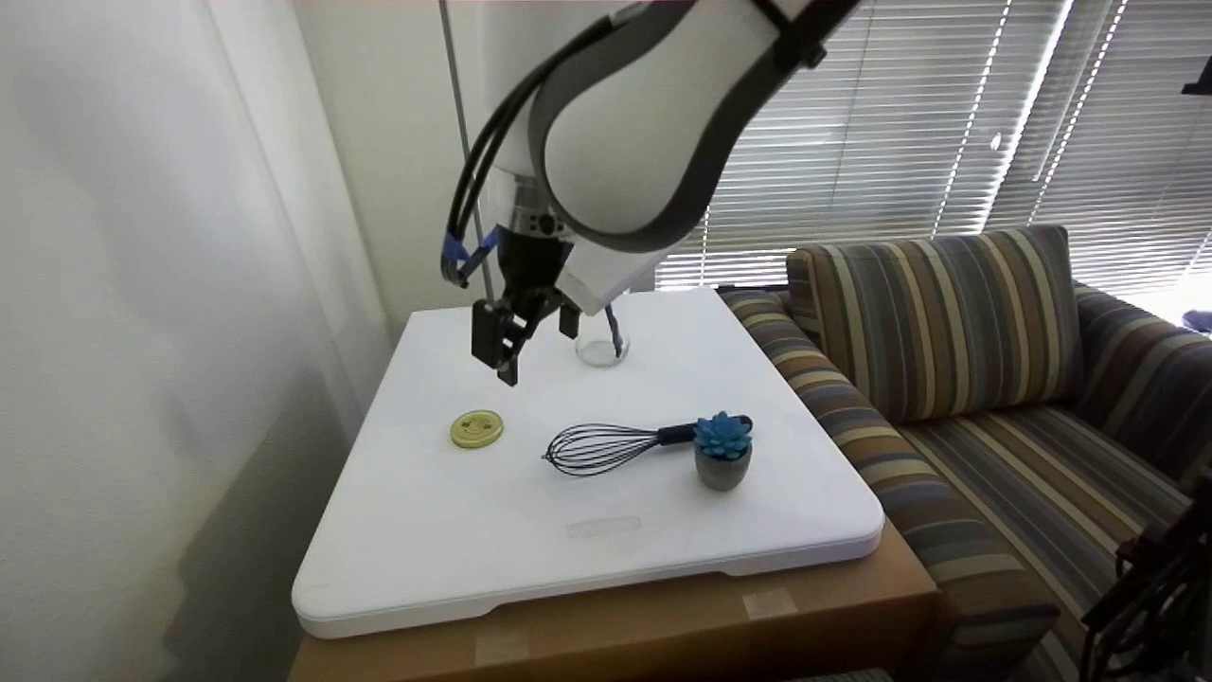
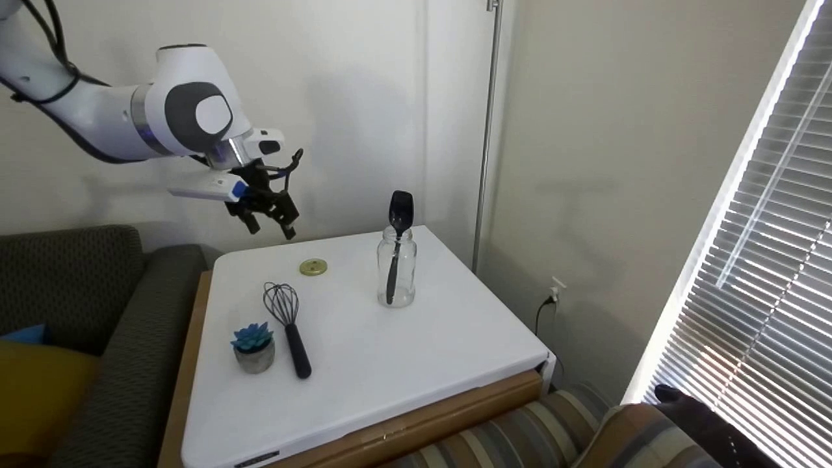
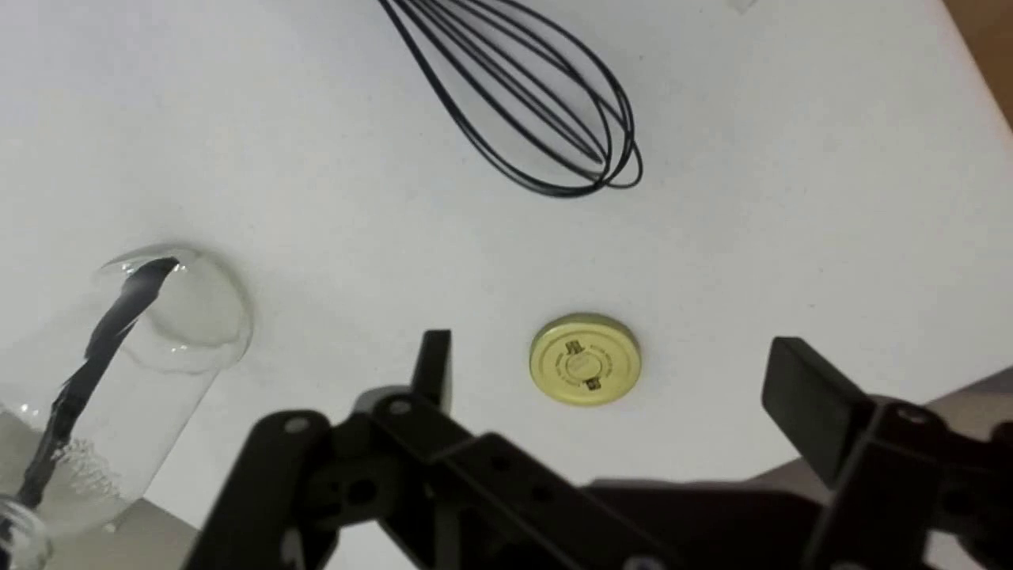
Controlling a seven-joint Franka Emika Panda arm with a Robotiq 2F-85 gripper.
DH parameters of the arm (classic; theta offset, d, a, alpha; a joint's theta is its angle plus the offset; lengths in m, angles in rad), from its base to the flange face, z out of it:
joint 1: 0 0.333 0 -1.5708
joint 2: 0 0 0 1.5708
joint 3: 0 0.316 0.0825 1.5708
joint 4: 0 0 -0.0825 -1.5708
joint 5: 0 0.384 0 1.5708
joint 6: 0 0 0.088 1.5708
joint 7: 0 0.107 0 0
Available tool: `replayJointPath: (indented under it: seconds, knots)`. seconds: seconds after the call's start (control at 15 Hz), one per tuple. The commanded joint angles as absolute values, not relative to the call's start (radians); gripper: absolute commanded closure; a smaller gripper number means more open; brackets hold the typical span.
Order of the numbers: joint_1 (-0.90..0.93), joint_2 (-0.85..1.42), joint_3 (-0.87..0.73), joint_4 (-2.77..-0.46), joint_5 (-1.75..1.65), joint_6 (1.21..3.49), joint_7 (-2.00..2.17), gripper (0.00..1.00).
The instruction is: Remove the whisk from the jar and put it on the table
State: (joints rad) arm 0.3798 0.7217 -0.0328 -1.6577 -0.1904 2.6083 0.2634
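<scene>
The whisk (image 1: 656, 438) lies flat on the white table (image 1: 426, 540), its wire head and black handle both showing in an exterior view (image 2: 292, 329). Only its wire head shows in the wrist view (image 3: 522, 91). The clear glass jar (image 2: 407, 276) stands upright and holds a black spoon-like utensil (image 2: 401, 211), not the whisk. The jar also shows at the left of the wrist view (image 3: 190, 317). My gripper (image 3: 613, 352) is open and empty. It hangs above the table, apart from the jar and the whisk, and shows in both exterior views (image 1: 538, 349) (image 2: 271, 227).
A yellow-green lid (image 3: 585, 360) lies flat on the table, seen between my fingers in the wrist view. A small grey pot with a blue succulent (image 1: 722, 450) stands beside the whisk handle. A striped sofa (image 1: 947, 332) and a wall (image 1: 189, 284) flank the table.
</scene>
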Motion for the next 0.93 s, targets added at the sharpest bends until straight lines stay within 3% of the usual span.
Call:
replayJointPath:
  seconds: [0.0, 0.87]
  knots:
    - [0.342, 0.653, -0.015, -1.662, -0.169, 2.554, 0.246, 0.00]
    - [0.227, 0.435, 0.078, -1.527, 0.024, 2.035, 0.223, 0.00]
